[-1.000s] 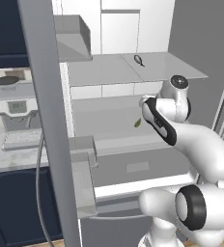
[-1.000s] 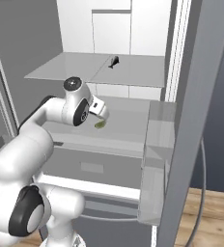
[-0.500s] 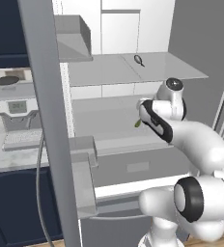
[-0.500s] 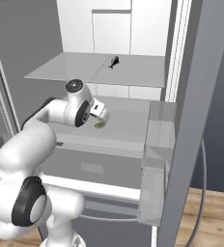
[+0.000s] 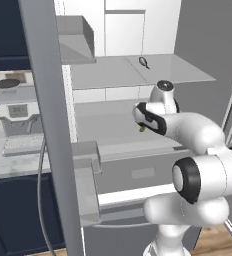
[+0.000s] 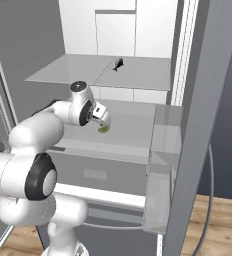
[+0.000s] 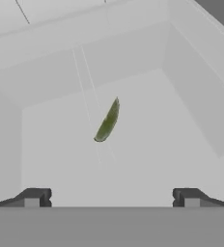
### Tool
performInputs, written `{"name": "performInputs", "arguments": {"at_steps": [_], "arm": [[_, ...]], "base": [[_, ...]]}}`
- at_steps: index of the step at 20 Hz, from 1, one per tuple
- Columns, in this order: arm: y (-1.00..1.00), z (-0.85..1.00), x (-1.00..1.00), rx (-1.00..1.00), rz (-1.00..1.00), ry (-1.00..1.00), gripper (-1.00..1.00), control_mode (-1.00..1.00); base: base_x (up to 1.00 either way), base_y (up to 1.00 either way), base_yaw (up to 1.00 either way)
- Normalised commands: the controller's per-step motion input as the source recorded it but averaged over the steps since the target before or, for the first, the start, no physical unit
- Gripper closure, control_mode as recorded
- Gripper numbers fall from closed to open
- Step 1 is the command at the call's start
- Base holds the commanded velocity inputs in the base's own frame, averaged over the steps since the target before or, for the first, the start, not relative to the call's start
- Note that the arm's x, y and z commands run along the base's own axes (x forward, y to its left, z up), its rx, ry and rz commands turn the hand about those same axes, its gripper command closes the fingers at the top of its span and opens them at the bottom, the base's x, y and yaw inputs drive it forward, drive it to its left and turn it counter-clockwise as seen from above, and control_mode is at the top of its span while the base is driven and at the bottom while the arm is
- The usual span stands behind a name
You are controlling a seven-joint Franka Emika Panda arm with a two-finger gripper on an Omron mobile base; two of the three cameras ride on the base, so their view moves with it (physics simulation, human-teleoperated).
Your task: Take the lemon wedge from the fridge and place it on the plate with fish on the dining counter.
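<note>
Gripper (image 7: pixel 111 197) spread wide, empty, above lemon wedge (image 7: pixel 107 121) lying on a middle fridge (image 6: pixel 138 75) shelf. Best practice: centre the sliver between the fingers, descend fully, then close.

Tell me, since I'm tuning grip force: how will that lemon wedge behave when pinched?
The lemon wedge is a thin pointed sliver, so probably very light. Lying flat on the fridge shelf, it may skid rather than roll. The open pincer spans far wider.

Bare shelf floor lies all round the lemon wedge (image 7: pixel 107 121), nothing touching it. The fridge (image 7: pixel 191 82) walls stand well apart from it, and the shelf above leaves headroom.
</note>
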Motion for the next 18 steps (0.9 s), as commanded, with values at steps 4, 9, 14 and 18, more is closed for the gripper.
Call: {"name": "performInputs", "arguments": {"at_steps": [4, 9, 14, 18], "arm": [[0.0, -0.18, 0.42, 0.03, -0.03, 0.0, -1.0, -1.0], [0.01, -0.25, 0.18, 0.1, -0.1, 0.0, -1.0, -1.0], [0.0, -0.09, 0.38, -0.01, -0.03, 0.0, -1.0, -1.0], [0.0, -0.26, 0.58, -0.03, -0.01, 0.0, -1.0, -1.0]], "base": [[0.0, 0.0, 0.0], [0.0, 0.0, 0.0], [0.0, 0.0, 0.0], [0.0, 0.0, 0.0]]}}
